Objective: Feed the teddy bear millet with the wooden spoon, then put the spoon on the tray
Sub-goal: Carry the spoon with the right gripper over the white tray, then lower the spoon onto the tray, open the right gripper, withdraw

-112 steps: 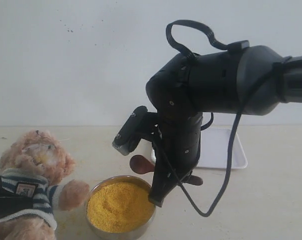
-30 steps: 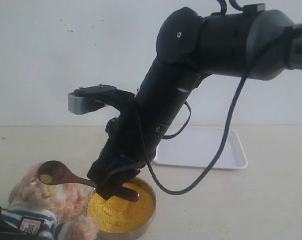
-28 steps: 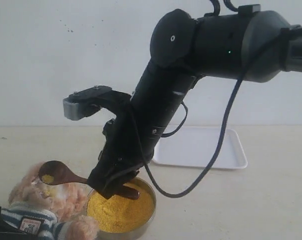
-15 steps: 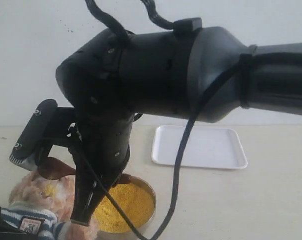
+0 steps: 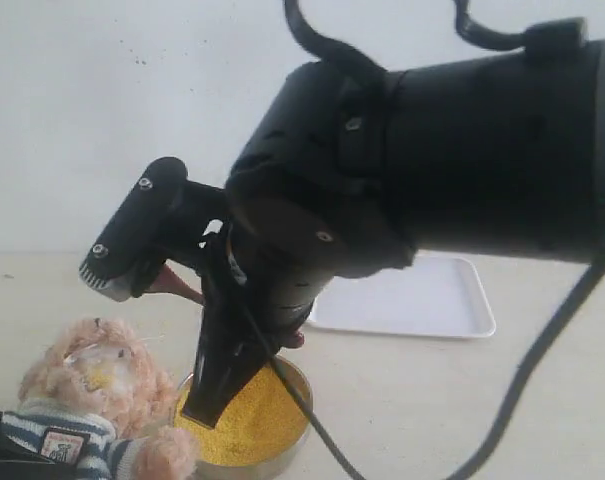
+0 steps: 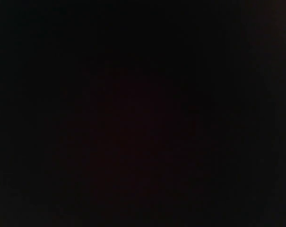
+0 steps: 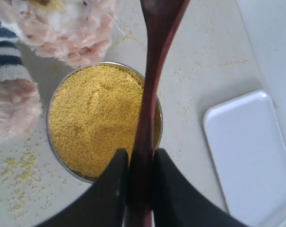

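The only label is the small badge (image 5: pixel 50 440) on the teddy bear's (image 5: pixel 97 375) striped shirt; its writing is too small to read. The right claw (image 7: pixel 139 156) is clamped on the wooden spoon (image 7: pixel 150 85) low on its thin handle, one finger on each side. In the exterior view the spoon's long axis runs from 4 o'clock up to 10 o'clock. Its bowl end points towards the bear and is partly hidden behind the wrist camera. The spoon hangs over the rim of the steel bowl (image 7: pixel 49 127) of millet (image 7: pixel 98 118). The bear sits at the bowl's 9 o'clock and the white tray (image 5: pixel 422 300) lies at its 1 o'clock. The left wrist view is black, so the left claw's state cannot be told.
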Robot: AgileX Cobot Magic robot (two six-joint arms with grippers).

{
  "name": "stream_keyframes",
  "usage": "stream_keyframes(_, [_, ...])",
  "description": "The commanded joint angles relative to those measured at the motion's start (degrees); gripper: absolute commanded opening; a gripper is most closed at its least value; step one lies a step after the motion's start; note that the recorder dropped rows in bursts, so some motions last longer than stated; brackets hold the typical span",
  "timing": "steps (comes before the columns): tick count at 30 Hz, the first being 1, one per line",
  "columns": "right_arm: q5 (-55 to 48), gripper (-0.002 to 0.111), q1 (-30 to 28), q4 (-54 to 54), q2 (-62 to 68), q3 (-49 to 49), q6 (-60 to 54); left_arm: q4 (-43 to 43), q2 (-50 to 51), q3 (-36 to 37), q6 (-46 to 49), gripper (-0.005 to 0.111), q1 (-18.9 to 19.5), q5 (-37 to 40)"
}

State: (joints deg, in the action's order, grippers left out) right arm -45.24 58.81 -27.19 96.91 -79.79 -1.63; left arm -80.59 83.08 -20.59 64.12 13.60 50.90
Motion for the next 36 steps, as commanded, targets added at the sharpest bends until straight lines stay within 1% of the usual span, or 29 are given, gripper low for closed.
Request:
stream_keyframes(1, [4.59, 0.000, -2.61, 1.36, -6.18, 7.52, 4.03, -0.59, -0.39, 0.19, 0.65, 0.004, -0.18, 1.54])
stream_keyframes(2, [7.58, 0.000, -5.42, 1.36, -10.24, 11.27, 6.23, -1.57, -0.39, 0.19, 0.65, 0.004, -0.18, 1.58])
stream_keyframes(3, [10.13, 0.000, -7.66, 1.36, -13.04, 13.01, 7.49, -3.42, -0.39, 0.19, 0.65, 0.004, -0.18, 1.58])
stream_keyframes(4, [13.00, 0.000, -12.16, 1.36, -17.00, 14.75, 8.52, -6.04, -0.39, 0.19, 2.91, 0.004, -0.18, 1.58])
stream_keyframes(5, [13.53, 0.000, -16.20, 1.66, -18.90, 15.20, 10.50, -7.89, -0.39, 0.19, 4.01, 0.004, -0.18, 1.46])
stream_keyframes(6, [13.71, 0.000, -20.70, 4.11, -19.82, 15.20, 11.62, -13.25, -0.39, 0.19, 4.42, 0.004, -0.18, 0.91])
stream_keyframes(7, [13.73, 0.000, -26.94, 9.64, -20.20, 15.20, 11.13, -19.36, -0.39, -0.15, 4.12, 0.004, -0.18, 1.32])
stream_keyframes(8, [12.33, 0.000, -29.86, 12.89, -20.20, 15.20, 8.62, -19.36, -0.39, -2.22, 4.37, 0.004, -0.18, -0.07])
stream_keyframes(9, [9.30, 0.000, -33.27, 18.00, -20.20, 15.20, 4.00, -19.36, -0.39, -4.37, 11.03, 0.004, -0.18, -0.34])
stream_keyframes(10, [7.06, 0.000, -34.82, 22.34, -20.20, 15.20, -0.60, -19.36, -0.39, -4.96, 15.12, 0.004, -0.18, -0.79])
stream_keyframes(11, [3.32, 0.000, -35.98, 30.82, -20.20, 15.20, -9.44, -19.36, -0.39, -5.06, 16.44, 0.004, -0.18, -1.48])
stream_keyframes(12, [0.15, 0.000, -35.98, 34.09, -20.20, 15.20, -14.32, -19.36, -0.39, -5.16, 16.44, 0.004, -0.18, -1.60])
stream_keyframes(13, [-2.06, 0.000, -35.98, 34.52, -20.20, 15.20, -15.13, -19.36, -0.39, -5.45, 16.44, 0.004, -0.18, -1.72])
stream_keyframes(14, [-1.90, 0.000, -35.98, 34.40, -20.20, 15.20, -15.13, -19.36, -0.39, -5.54, 16.44, 0.004, -0.18, -1.72])
stream_keyframes(15, [0.21, 0.000, -35.98, 34.40, -20.20, 15.20, -15.13, -19.36, -0.26, -5.51, 16.44, 0.004, -0.18, -2.49])
stream_keyframes(16, [2.42, 0.000, -35.98, 34.40, -19.12, 14.66, -14.99, -19.36, 0.73, -5.77, 16.44, 0.004, -0.18, -5.74])
stream_keyframes(18, [2.54, 0.000, -35.98, 34.40, -13.98, 10.70, -14.99, -19.36, 3.75, -6.48, 12.55, 0.004, -0.18, -7.11])
stream_keyframes(20, [-0.19, 0.000, -36.10, 34.40, -3.69, -0.06, -14.99, -19.36, 7.87, -9.26, 12.43, 0.004, -0.18, -2.80])
stream_keyframes(21, [-2.68, 0.000, -37.32, 34.40, 2.91, -7.07, -14.99, -19.36, 10.10, -10.67, 12.43, 0.004, -0.18, 1.61])
stream_keyframes(22, [-4.23, 0.000, -38.84, 34.40, 7.67, -12.34, -14.99, -19.36, 11.31, -11.64, 12.43, 0.004, -0.18, 3.81])
stream_keyframes(24, [-6.71, 0.000, -43.07, 34.98, 17.97, -21.73, -14.88, -19.36, 12.71, -12.66, 12.81, 0.004, -0.18, 4.50])
stream_keyframes(25, [-6.80, 0.000, -44.29, 35.42, 21.32, -23.17, -14.88, -19.36, 13.00, -12.79, 13.71, 0.004, -0.18, 4.50])
stream_keyframes(28, [0.68, 0.000, -44.57, 35.55, 28.60, -23.79, -18.48, -19.36, 13.63, -12.79, 15.85, 0.004, -0.18, 4.50])
stream_keyframes(31, [13.28, 0.000, -44.57, 35.42, 33.80, -23.79, -19.92, -19.36, 13.63, -12.79, 15.84, 0.004, -0.18, 5.81])
stream_keyframes(32, [15.21, 0.000, -44.57, 35.42, 34.90, -23.79, -19.92, -19.36, 13.63, -12.79, 15.84, 0.004, -0.18, 5.81])
stream_keyframes(36, [16.52, 0.000, -44.57, 35.42, 37.63, -23.79, -19.92, -19.36, 13.63, -12.79, 15.84, 0.004, -0.18, 5.81])
